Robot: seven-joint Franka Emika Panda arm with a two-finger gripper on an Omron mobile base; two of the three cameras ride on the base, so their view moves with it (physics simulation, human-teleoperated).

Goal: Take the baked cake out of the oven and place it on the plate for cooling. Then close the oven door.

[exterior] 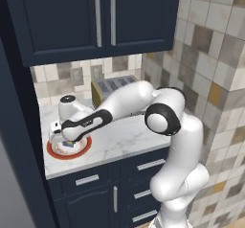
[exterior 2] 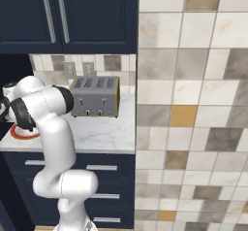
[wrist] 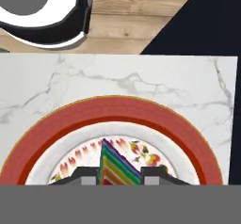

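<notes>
Cake slice held over the red-rimmed plate

We have our gripper (wrist: pixel 120 173) low over the plate (wrist: pixel 56 124), and in the hand view our two dark fingers (wrist: pixel 80 175) are clenched on a wedge of rainbow layer cake (wrist: pixel 116 165), one finger on either side of it. The slice stands with its narrow edge towards the camera, its coloured layers stacked in stripes. Under it we see the plate's white centre with a painted floral pattern, and around that a broad red rim edged in gold. Whether the cake already touches the plate we cannot tell.

From the left base view, our arm (exterior: pixel 129 102) reaches to the left across the marble bench (exterior: pixel 124 138), and the hand (exterior: pixel 64 131) comes down on the plate (exterior: pixel 81 150), which sits near the bench's left front corner. A little colour shows on the plate below the hand. A silver four-slot toaster (exterior: pixel 112 85) stands behind the arm, against the tiled back wall. Navy wall cabinets (exterior: pixel 95 16) with long bar handles hang above, and navy drawers (exterior: pixel 150 165) run below the bench.

In the right base view, the toaster (exterior 2: pixel 95 96) sits on the bench (exterior 2: pixel 104 133) just beside the tiled wall (exterior 2: pixel 193 104), and a sliver of the plate (exterior 2: pixel 22 134) shows by the bench's left end, beyond our arm (exterior 2: pixel 46 113).

At the top of the hand view, past the bench's edge, lies a wooden floor (wrist: pixel 127 20), with a dark navy panel (wrist: pixel 202 25) beside it.
</notes>
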